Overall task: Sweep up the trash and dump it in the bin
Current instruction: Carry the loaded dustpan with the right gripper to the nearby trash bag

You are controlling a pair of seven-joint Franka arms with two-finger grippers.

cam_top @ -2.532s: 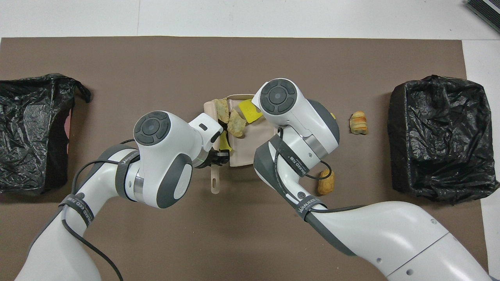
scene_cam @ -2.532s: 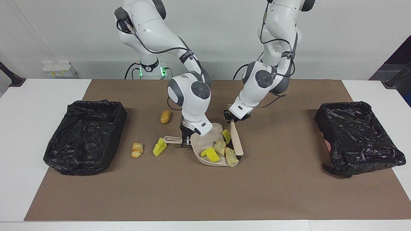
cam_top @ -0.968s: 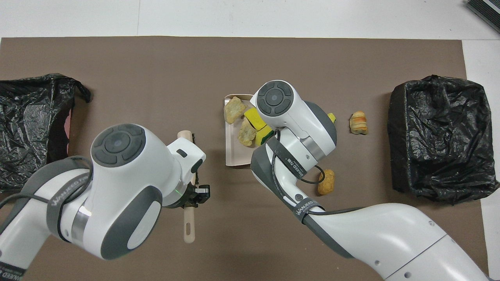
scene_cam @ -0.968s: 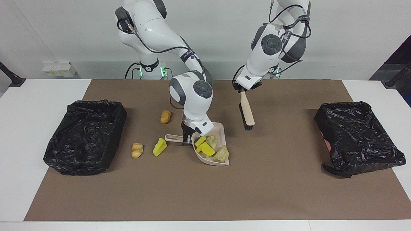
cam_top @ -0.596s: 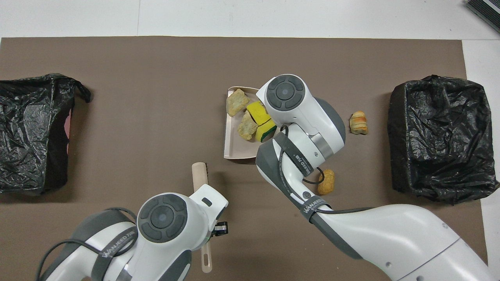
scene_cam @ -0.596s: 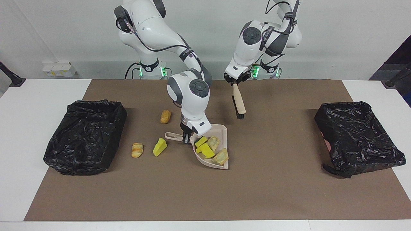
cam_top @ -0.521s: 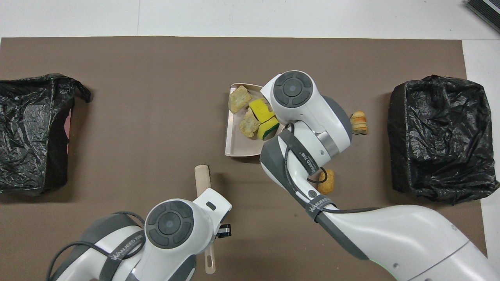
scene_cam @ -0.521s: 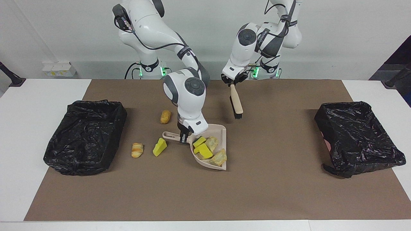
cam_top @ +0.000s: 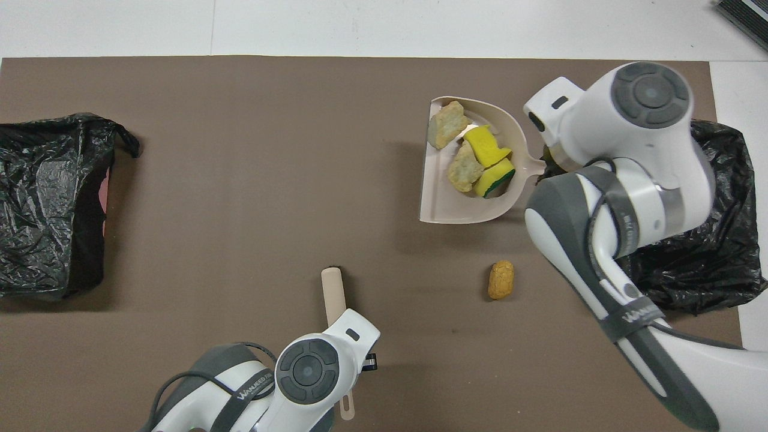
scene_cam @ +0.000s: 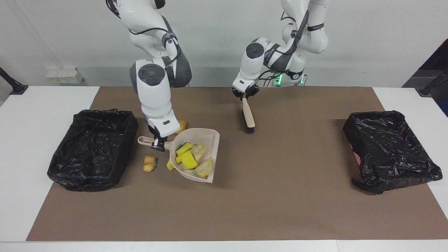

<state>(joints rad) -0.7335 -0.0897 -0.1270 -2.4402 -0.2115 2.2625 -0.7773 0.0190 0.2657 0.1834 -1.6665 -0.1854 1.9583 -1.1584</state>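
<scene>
I have the right hand (scene_cam: 156,145) clamped on the handle of the dustpan (scene_cam: 206,134), and the pan hangs in the air, tilted, its open lip on the side away from the hand. Four pieces of trash ride in it: two yellow sponge wedges (scene_cam: 186,156), one green-backed in the overhead view, and two pale rocky chunks (scene_cam: 201,159). They lie spread across the pan.

Below the right hand three scraps lie on the brown mat (scene_cam: 280,210). A striped roll (scene_cam: 149,163) sits just under and beside the hand, toward the right arm's bin (scene_cam: 92,148). A yellow wedge (scene_cam: 170,165) peeks out from under the pan's edge. A golden-brown roll (scene_cam: 181,127) lies partly hidden by the hand in the facing view and clear in the overhead view (cam_top: 500,279). That bin, lined in black plastic, stands close beside the hand at the right arm's end of the desk.

My left hand (scene_cam: 245,95) is clenched on the handle of the brush (scene_cam: 248,115), which is held nearly level, bristles down, over the mat near the robots' edge. The second black-lined bin (scene_cam: 388,150) is well apart from it at the left arm's end.
</scene>
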